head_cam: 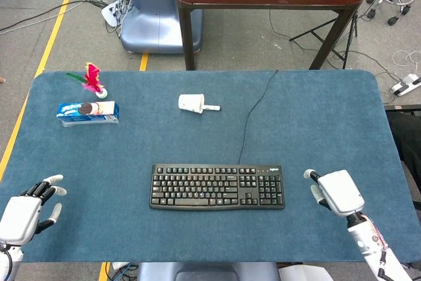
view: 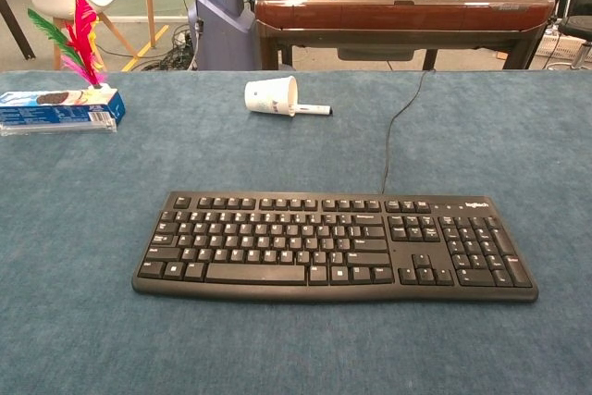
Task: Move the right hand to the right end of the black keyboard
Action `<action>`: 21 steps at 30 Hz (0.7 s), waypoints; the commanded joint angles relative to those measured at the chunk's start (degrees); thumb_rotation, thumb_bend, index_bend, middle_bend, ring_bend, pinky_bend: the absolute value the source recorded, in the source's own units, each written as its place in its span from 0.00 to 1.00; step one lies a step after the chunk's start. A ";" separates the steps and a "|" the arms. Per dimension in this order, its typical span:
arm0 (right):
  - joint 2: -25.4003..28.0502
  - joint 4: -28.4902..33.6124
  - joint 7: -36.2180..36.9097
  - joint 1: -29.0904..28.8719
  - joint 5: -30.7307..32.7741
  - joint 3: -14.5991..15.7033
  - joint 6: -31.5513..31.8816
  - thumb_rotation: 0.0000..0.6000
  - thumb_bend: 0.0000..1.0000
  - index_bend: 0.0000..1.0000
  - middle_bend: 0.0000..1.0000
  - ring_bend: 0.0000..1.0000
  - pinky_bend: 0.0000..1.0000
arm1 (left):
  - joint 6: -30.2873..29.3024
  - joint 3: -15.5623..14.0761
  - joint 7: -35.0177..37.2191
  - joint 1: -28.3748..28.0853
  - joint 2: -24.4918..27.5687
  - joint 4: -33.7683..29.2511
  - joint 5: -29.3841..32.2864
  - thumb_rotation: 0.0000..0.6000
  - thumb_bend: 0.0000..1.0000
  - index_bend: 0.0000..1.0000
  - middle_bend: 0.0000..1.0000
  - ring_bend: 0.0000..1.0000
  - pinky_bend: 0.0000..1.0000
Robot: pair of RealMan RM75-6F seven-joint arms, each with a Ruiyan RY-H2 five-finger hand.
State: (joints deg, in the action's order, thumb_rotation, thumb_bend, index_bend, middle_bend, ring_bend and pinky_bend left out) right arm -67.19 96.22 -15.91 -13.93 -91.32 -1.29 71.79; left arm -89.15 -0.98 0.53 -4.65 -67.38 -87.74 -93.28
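The black keyboard point(head_cam: 217, 187) lies flat near the middle front of the blue table; the chest view shows it large and close point(view: 333, 245), number pad to the right. My right hand point(head_cam: 337, 192) hovers just right of the keyboard's right end, a small gap away, holding nothing, thumb pointing toward the keys. My left hand point(head_cam: 25, 214) sits at the front left corner with fingers spread and nothing in it. Neither hand appears in the chest view.
The keyboard's cable point(head_cam: 253, 113) runs back over the table's far edge. A tipped paper cup point(head_cam: 191, 103) with a pen beside it lies behind the keyboard. A cookie pack point(head_cam: 87, 110) and a pink feather toy point(head_cam: 92, 80) sit far left.
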 commanded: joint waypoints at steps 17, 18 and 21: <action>-6.47 -0.05 -11.28 -6.85 5.33 0.73 -11.87 1.00 1.00 0.42 1.00 1.00 1.00 | 0.75 0.30 0.82 -0.40 0.02 0.30 0.29 1.00 0.41 0.44 0.25 0.31 0.53; -6.68 -0.05 -11.73 -7.14 5.73 0.74 -12.39 1.00 1.00 0.42 1.00 1.00 1.00 | 0.74 0.37 0.92 -0.41 0.09 0.31 0.38 1.00 0.41 0.44 0.25 0.31 0.53; -7.25 -0.03 -13.20 -8.07 7.01 0.87 -14.04 1.00 1.00 0.42 1.00 1.00 1.00 | 0.75 0.51 1.17 -0.38 0.25 0.35 0.66 1.00 0.41 0.44 0.25 0.31 0.53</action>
State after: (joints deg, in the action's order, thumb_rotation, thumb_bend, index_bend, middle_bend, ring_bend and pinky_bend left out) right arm -74.15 96.21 -28.69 -21.63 -84.70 -0.49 58.17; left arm -88.40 -0.47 1.70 -5.04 -67.13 -87.39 -92.62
